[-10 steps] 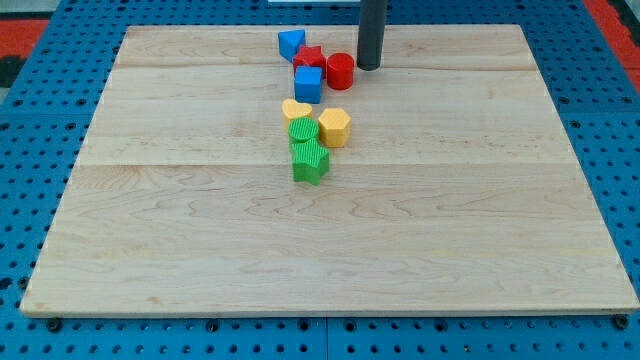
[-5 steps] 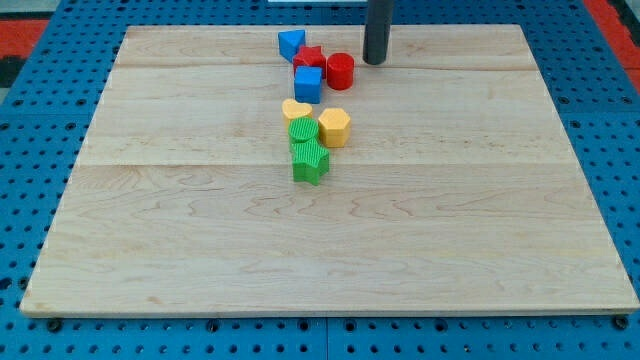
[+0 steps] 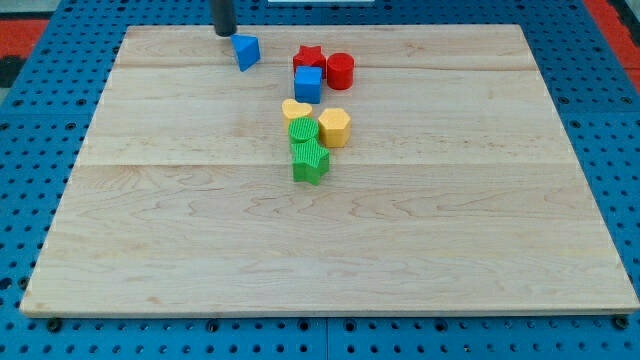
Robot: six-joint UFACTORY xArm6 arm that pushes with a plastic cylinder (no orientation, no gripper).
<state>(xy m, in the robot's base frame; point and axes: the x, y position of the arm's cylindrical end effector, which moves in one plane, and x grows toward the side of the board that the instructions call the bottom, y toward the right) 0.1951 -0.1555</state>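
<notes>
My tip (image 3: 225,33) stands at the view's top left of centre, on the far edge of the wooden board (image 3: 150,230). Closest to it is the blue triangular block (image 3: 246,51), just to its lower right; whether they touch cannot be told. Further right sit the red star (image 3: 309,57), the red cylinder (image 3: 340,70) and the blue cube (image 3: 308,84), close together. Below them lie a yellow heart (image 3: 296,108), a yellow hexagonal block (image 3: 334,127), a green block (image 3: 302,130) and a green star (image 3: 310,160).
The board rests on a blue pegboard table (image 3: 40,120) with holes. Red matting (image 3: 20,25) shows at the view's top corners.
My tip has crossed from right of the red cylinder to the top left. The blue triangular block has shifted left, away from the red star. The other blocks stayed put.
</notes>
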